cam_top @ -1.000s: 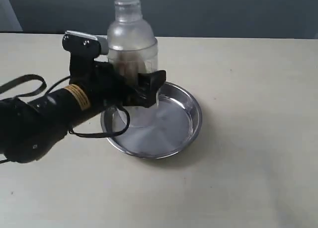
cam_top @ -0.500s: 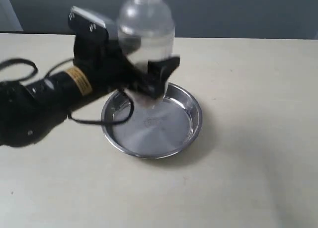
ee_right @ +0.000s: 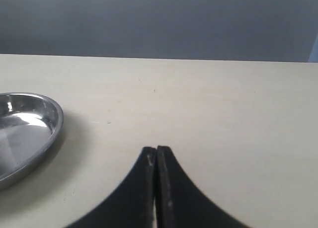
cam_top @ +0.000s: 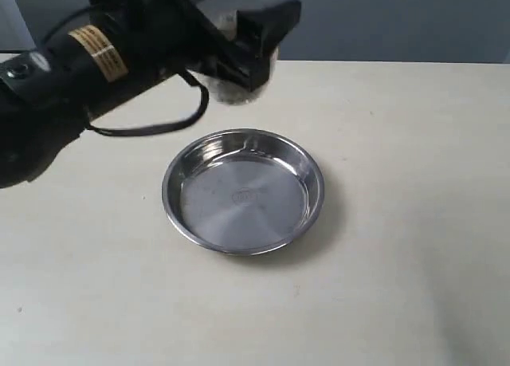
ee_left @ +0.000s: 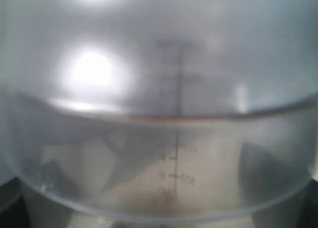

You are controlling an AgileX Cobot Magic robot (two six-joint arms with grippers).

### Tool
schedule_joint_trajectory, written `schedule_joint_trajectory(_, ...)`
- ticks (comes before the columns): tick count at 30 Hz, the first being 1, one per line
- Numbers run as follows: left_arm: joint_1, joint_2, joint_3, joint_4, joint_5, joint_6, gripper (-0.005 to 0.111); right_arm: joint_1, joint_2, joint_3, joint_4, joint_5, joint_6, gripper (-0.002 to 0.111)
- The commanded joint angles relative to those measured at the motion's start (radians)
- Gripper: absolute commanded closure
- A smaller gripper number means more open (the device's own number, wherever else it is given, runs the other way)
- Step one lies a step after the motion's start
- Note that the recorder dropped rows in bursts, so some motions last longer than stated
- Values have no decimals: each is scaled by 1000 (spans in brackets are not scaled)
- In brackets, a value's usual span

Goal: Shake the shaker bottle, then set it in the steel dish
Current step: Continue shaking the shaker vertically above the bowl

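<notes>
- The outside camera shows the left gripper [cam_top: 243, 51] clamped on the bottle [cam_top: 233, 93], up in the air, apart from the dish [cam_top: 243, 194].
- Only the left wrist camera shows the measuring marks [ee_left: 176, 161].
- Only the right wrist camera shows the right gripper [ee_right: 156, 153], which is clenched on nothing.

Pale beige table [cam_top: 398, 222], matte, bare over most of ext. view. Tiny dark speck [cam_top: 370, 113] toward far right side; second speck [cam_top: 20, 308] near front-left corner. Dark grey-blue wall [cam_top: 398, 23] behind far edge, plain, no markings. Lighter panel [cam_top: 14, 19] next to wall at left. Same tabletop & wall in right wrist view, w/ pale blue strip [ee_right: 314, 49] adjoining wall.
</notes>
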Motion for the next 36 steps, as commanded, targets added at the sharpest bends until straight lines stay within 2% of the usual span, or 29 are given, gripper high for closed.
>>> schedule_joint_trajectory(1,2,99,101,-28,-76,-35,106,4,-4,1,0,-11,0,109)
schedule_joint_trajectory(3,-1,-15,41,67,-263,-30,106,4,-4,1,0,-11,0,109)
schedule_joint_trajectory(4,-1,-46,14,44,-202,-20,106,4,-4,1,1,-13,0,109)
schedule_joint_trajectory(5,-1,-60,-16,-59,33,7,106,4,-4,1,1,-13,0,109)
schedule_joint_trajectory(6,2,6,30,-92,115,27,106,4,-4,1,1,-13,0,109)
schedule_joint_trajectory(7,2,74,93,-118,54,6,106,4,-4,1,1,-13,0,109)
schedule_joint_trajectory(8,-1,114,136,-105,-150,-50,106,4,-4,1,1,-13,0,109)
schedule_joint_trajectory(9,-1,88,136,-50,-331,-95,106,4,-4,1,1,-13,0,109)
schedule_joint_trajectory(10,-1,23,77,8,-450,-74,106,4,-4,1,1,-13,0,109)
schedule_joint_trajectory(11,-1,-49,6,18,-363,-37,106,4,-4,1,1,-13,0,109)
schedule_joint_trajectory(12,-1,-97,-74,-10,-100,0,106,4,-4,1,1,-13,0,109)
schedule_joint_trajectory(13,1,-95,-90,-52,92,0,106,4,-4,1,1,-13,0,109)
schedule_joint_trajectory(14,12,-48,-43,-79,168,-8,106,4,-4,1,1,-13,0,109)
schedule_joint_trajectory(16,9,37,71,-101,92,-53,106,4,-4,1,1,-11,0,109)
schedule_joint_trajectory(18,5,97,156,-57,-78,-127,106,4,-4,1,1,-11,0,109)
schedule_joint_trajectory(21,5,48,165,32,-381,-135,106,4,-4,1,1,-11,0,109)
schedule_joint_trajectory(22,5,4,130,28,-401,-135,106,4,-4,1,1,-11,0,109)
schedule_joint_trajectory(23,5,-38,87,21,-340,-119,106,4,-4,1,1,-11,0,109)
schedule_joint_trajectory(25,11,-71,29,-12,-117,-38,106,4,-4,1,1,-11,0,109)
schedule_joint_trajectory(26,21,-50,28,-77,-16,3,106,4,-4,1,1,-11,0,109)
schedule_joint_trajectory(28,40,58,78,-194,32,16,106,4,-4,1,1,-11,0,109)
schedule_joint_trajectory(30,44,150,137,-219,-50,-42,106,4,-4,1,1,-11,0,109)
schedule_joint_trajectory(32,27,147,151,-42,-165,-86,106,4,-4,1,1,-11,0,109)
schedule_joint_trajectory(34,3,97,120,107,-311,-94,106,4,-4,1,1,-11,0,109)
schedule_joint_trajectory(36,-13,19,42,94,-309,-85,106,4,-4,1,1,-11,0,109)
